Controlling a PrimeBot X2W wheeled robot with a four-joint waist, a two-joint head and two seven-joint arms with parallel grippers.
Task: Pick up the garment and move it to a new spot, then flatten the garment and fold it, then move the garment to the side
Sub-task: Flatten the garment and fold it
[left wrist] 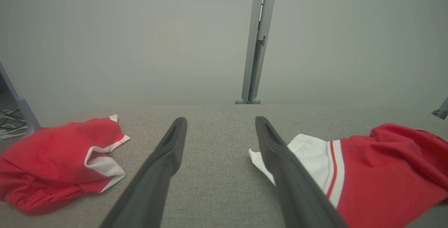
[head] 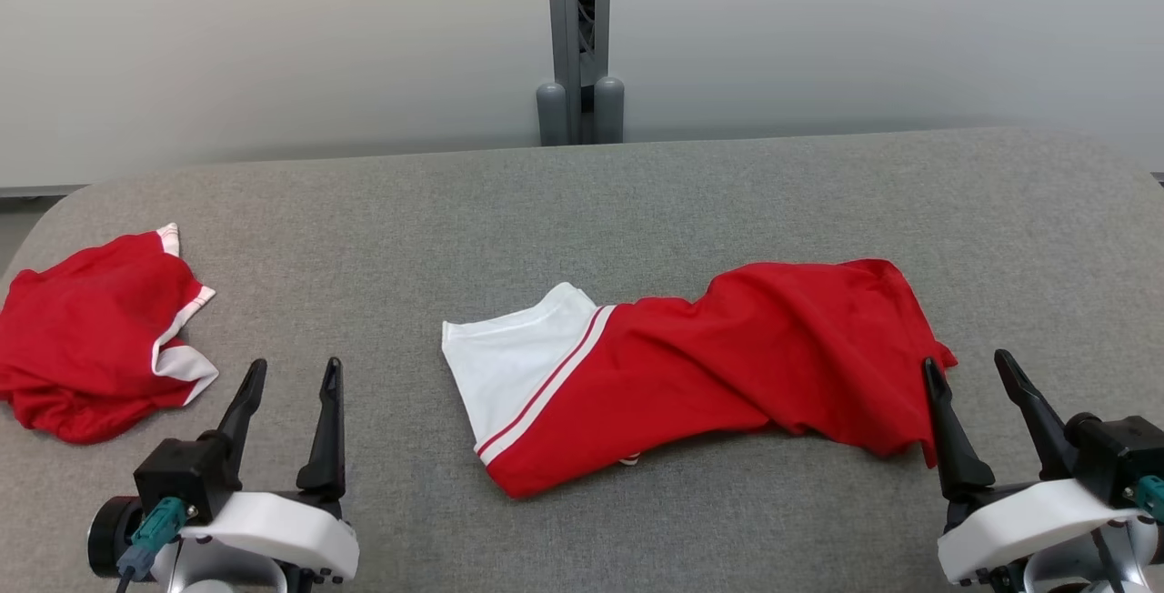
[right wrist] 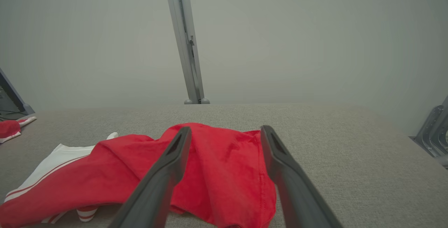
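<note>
A red garment (head: pixel 727 366) with a white end and red-white stripes lies crumpled lengthwise in the middle of the grey table (head: pixel 582 202); it shows too in the left wrist view (left wrist: pixel 378 172) and the right wrist view (right wrist: pixel 217 172). My left gripper (head: pixel 291 375) stands open near the front edge, left of the garment's white end, nothing between its fingers (left wrist: pixel 161 165). My right gripper (head: pixel 968 370) is open at the garment's right end, its left finger (right wrist: pixel 164 172) over the red cloth, not closed on it.
A second red garment (head: pixel 91 338) with white trim lies bunched at the table's far left (left wrist: pixel 56 165). A grey post (head: pixel 579 38) rises behind the table's far edge against a pale wall. Metal brackets (right wrist: pixel 432 133) stand off the right side.
</note>
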